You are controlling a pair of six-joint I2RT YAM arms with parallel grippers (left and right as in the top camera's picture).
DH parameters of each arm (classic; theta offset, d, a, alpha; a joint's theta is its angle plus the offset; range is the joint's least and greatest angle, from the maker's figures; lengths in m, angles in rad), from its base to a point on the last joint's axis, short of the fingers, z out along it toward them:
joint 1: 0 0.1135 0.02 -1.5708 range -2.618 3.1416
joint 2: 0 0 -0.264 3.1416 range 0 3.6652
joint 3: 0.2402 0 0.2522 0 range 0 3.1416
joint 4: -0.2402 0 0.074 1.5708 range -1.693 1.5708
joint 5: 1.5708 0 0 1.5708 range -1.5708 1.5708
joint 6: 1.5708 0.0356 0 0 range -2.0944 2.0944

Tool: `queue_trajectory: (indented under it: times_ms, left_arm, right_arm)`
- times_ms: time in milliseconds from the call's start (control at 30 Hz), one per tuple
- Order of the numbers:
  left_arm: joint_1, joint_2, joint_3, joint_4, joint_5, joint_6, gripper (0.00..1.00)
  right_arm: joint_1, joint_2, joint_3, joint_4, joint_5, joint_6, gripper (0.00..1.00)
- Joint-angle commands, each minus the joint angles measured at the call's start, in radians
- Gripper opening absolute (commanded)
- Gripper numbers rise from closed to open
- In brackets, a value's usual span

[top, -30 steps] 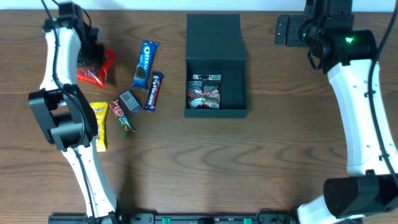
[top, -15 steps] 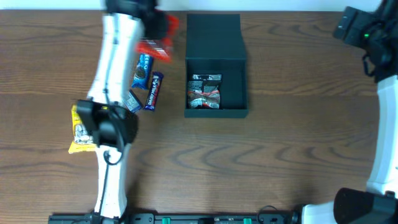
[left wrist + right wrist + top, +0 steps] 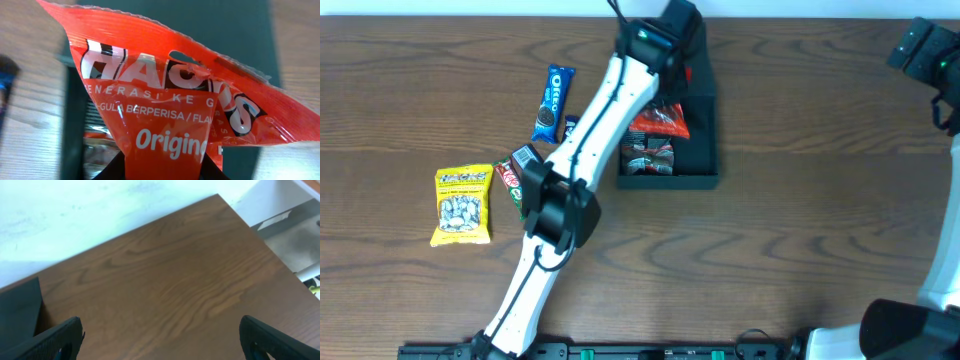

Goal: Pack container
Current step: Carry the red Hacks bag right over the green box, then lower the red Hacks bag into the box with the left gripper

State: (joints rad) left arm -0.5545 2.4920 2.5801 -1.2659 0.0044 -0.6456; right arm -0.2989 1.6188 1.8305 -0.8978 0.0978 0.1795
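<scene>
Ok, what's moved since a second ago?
The left gripper carried the red packet rightward from the far left; it now hangs over the container, still gripped. The right gripper pulled away toward the right edge, open. The black-and-white packet inside, the Oreo and the yellow packet stayed put.

Container (image 3: 698, 150) at table (image 3: 800, 250) centre holds 1 packet (image 3: 648, 158); a 2nd packet (image 3: 665, 122) hangs over it. Oreo pack (image 3: 553, 103) and seed packet (image 3: 462, 204) lie left.
</scene>
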Motion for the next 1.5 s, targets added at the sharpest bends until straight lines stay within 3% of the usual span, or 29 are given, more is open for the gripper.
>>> queue_trajectory:
  times_ms: [0, 300, 500, 800, 1133, 1467]
  left_arm:
    - [-0.019, 0.005, 0.009, -0.009, -0.03, -0.063, 0.06]
    - [-0.033, 0.007, -0.036, 0.003, -0.004, -0.105, 0.06]
    - [-0.093, 0.007, -0.083, 0.047, -0.013, -0.126, 0.06]
    - [-0.148, 0.007, -0.158, 0.069, -0.067, -0.192, 0.06]
    - [-0.145, 0.007, -0.172, 0.1, -0.109, -0.2, 0.06]
    - [-0.145, 0.033, -0.172, 0.122, -0.027, -0.174, 0.06]
  right_arm:
    - [-0.008, -0.008, 0.008, -0.013, 0.002, 0.014, 0.99]
    - [-0.008, -0.009, 0.008, -0.036, 0.004, 0.008, 0.99]
    - [-0.011, -0.009, 0.008, 0.049, 0.003, -0.029, 0.99]
    - [-0.094, -0.009, 0.008, 0.067, -0.067, -0.027, 0.99]
    - [-0.106, -0.009, 0.008, 0.061, -0.125, -0.027, 0.97]
    - [-0.106, -0.009, 0.008, 0.068, -0.125, -0.027, 0.97]
